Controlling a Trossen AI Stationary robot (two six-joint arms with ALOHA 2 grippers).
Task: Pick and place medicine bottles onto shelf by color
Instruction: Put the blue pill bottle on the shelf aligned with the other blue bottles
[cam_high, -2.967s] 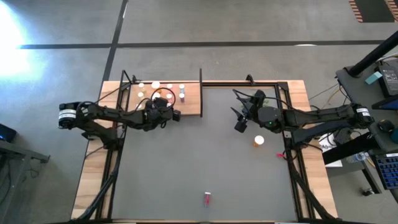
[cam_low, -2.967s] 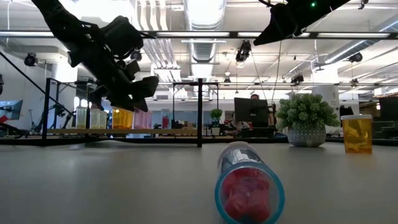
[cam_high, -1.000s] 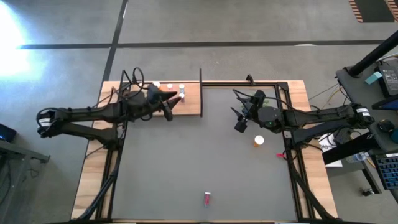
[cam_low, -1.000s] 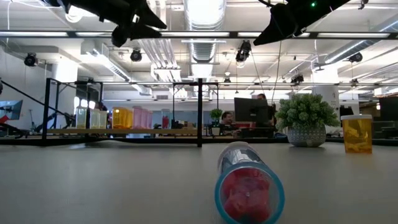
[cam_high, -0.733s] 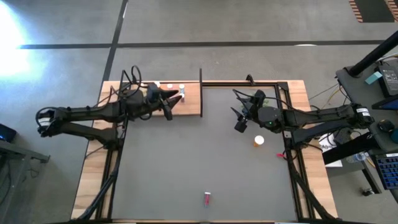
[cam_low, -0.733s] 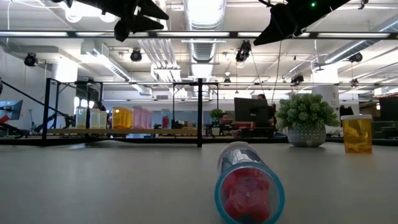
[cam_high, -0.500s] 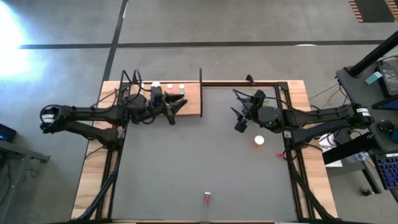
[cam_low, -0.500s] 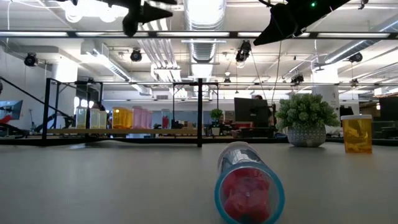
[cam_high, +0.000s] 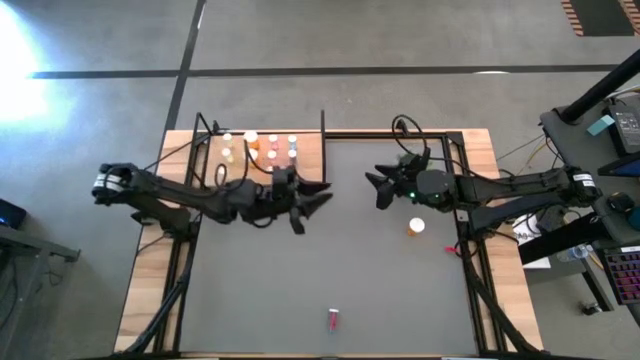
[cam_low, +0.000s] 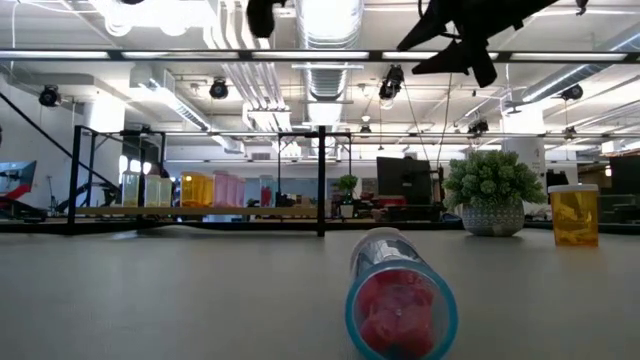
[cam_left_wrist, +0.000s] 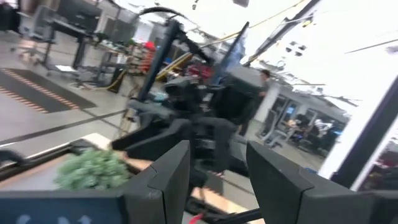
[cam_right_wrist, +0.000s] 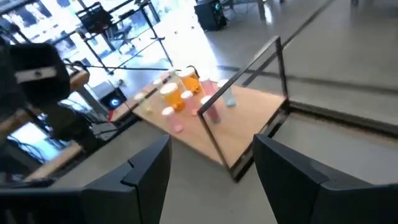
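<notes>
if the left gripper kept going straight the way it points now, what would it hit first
Probably the right gripper. The left gripper points across the table at it, and the left wrist view shows that arm straight ahead between the fingers. Height is unclear, so it might pass.

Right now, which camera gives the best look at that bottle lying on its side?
The low view: the fallen pink bottle lies close, its end facing the camera. The high view shows only a tiny pink speck. Neither wrist view shows it.
</notes>
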